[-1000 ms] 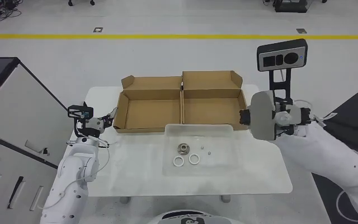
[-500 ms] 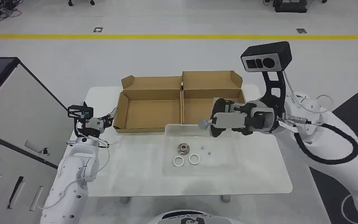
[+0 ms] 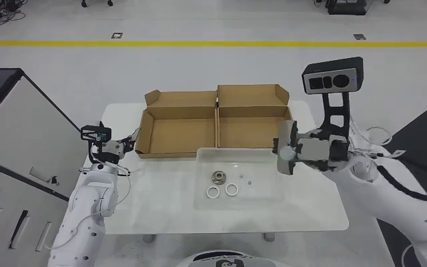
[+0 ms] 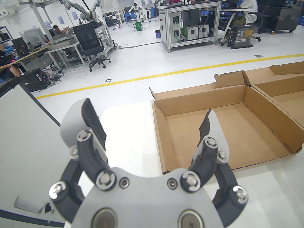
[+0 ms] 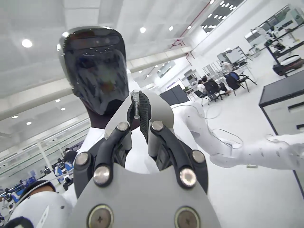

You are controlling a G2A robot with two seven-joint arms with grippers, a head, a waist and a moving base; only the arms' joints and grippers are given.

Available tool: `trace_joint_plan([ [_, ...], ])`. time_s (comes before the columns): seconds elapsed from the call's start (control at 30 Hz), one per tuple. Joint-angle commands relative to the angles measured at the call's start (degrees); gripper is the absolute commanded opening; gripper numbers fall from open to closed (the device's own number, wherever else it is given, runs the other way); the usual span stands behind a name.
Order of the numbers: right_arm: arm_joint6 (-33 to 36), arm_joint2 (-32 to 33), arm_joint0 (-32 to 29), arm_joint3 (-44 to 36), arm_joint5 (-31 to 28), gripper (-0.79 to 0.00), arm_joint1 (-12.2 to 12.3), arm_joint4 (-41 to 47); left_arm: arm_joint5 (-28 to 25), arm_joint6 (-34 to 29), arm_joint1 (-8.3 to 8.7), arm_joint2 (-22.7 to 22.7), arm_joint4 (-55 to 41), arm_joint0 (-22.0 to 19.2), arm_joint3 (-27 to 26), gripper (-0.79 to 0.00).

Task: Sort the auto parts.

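Note:
My right gripper [image 5: 137, 100] is shut on a small threaded metal bolt [image 5: 135, 106] and points upward, away from the table. From above, the right gripper [image 3: 287, 153] hovers at the right end of the clear tray [image 3: 267, 155]. On the tray lie a grey metal gear [image 3: 217, 177], two white rings [image 3: 212, 193] [image 3: 231, 189] and two tiny bits [image 3: 249, 179]. My left gripper [image 4: 149, 117] is open and empty, just off the left cardboard box [image 4: 213, 129]. In the top view the left gripper [image 3: 130, 142] sits by that box's left wall.
Two open cardboard boxes, the left box [image 3: 180, 137] and the right box [image 3: 253, 132], stand side by side at the table's far edge, both bare inside. The white table [image 3: 167, 207] has free room in front of the tray. A grey cabinet [image 3: 27, 133] stands left of the table.
The right arm swung left over the tray's far edge, then drew back to the tray's right end with its wrist turned. The left arm has kept still.

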Motion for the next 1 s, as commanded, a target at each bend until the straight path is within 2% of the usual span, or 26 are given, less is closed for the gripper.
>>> trace_joint_plan([
  [0.0,1.49,0.20,-0.43,0.41,-0.55,-0.785,-0.47,2.58,0.00,0.00,0.00,0.00,0.00,0.00,0.00,0.000],
  [0.27,4.32,0.44,-2.93,0.96,-1.85,-0.785,-2.57,9.92,0.00,0.00,0.00,0.00,0.00,0.00,0.00,0.000],
  [0.6,1.00,4.09,-4.90,2.00,2.49,-0.785,-3.60,0.14,0.00,0.00,0.00,0.00,0.00,0.00,0.00,0.000],
  [0.8,-1.82,7.59,-5.75,1.65,9.29,-0.785,-3.43,-12.09,0.00,0.00,0.00,0.00,0.00,0.00,0.00,0.000],
  [0.97,-3.27,9.67,-7.35,-0.16,11.95,-0.785,-3.55,-15.57,0.00,0.00,0.00,0.00,0.00,0.00,0.00,0.000],
])
